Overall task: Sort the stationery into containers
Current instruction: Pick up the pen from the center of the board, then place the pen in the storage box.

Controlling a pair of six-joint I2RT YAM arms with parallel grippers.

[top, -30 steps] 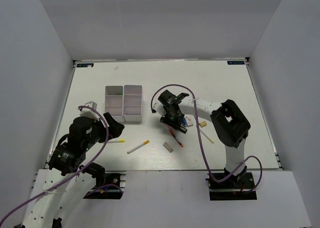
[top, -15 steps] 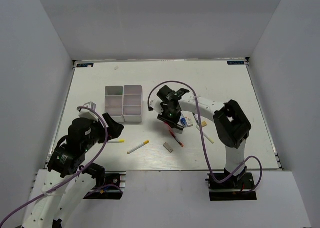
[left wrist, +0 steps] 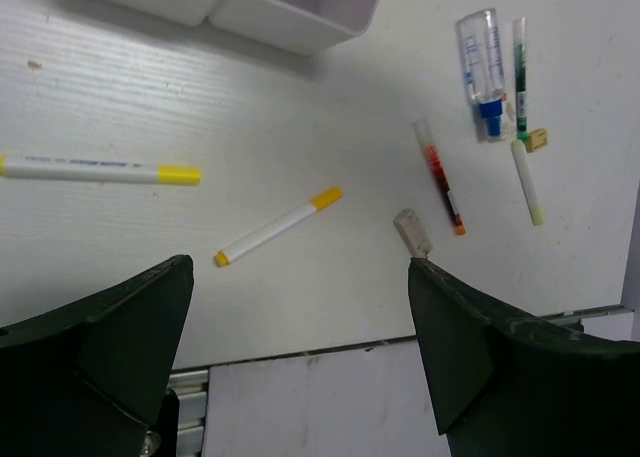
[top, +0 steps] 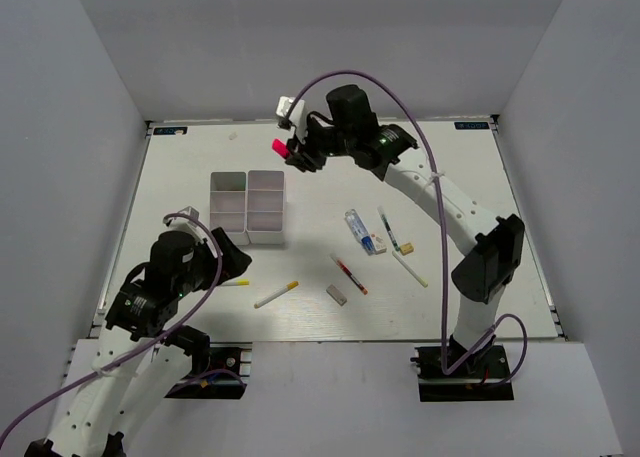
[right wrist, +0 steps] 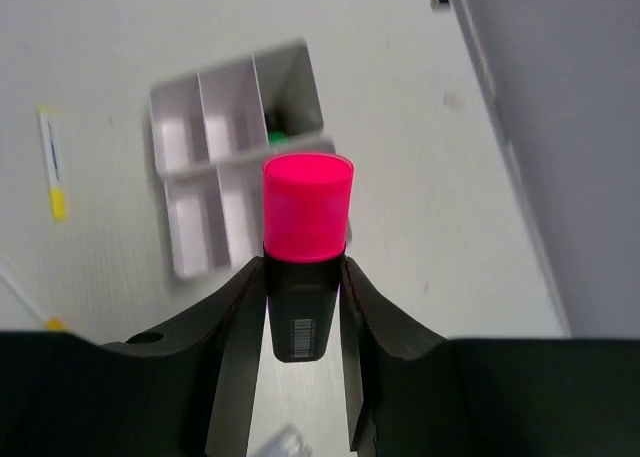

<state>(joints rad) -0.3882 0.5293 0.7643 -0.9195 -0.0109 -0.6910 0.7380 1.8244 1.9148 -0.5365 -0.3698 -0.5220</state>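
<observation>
right gripper (right wrist: 303, 312) clamped on pink highlighter (right wrist: 307, 212), high beyond far right corner of white organizer (top: 262, 239), left gripper (left wrist: 300, 277) wide apart

A pink-capped black highlighter (right wrist: 307, 207), clamped in the right pincer (right wrist: 305, 322), hangs in the air near the white divided organizer (top: 247, 207); a yellow-tipped pen (top: 276, 294), red pen (top: 348, 274), blue-capped tube (top: 364, 231) and grey eraser (top: 337, 294) lie on the surface (top: 450, 177).

Smooth white plastic organizer (top: 264, 238), matt pink-capped black plastic highlighter (right wrist: 307, 209), faintly grained matt white table (top: 450, 177)
</observation>
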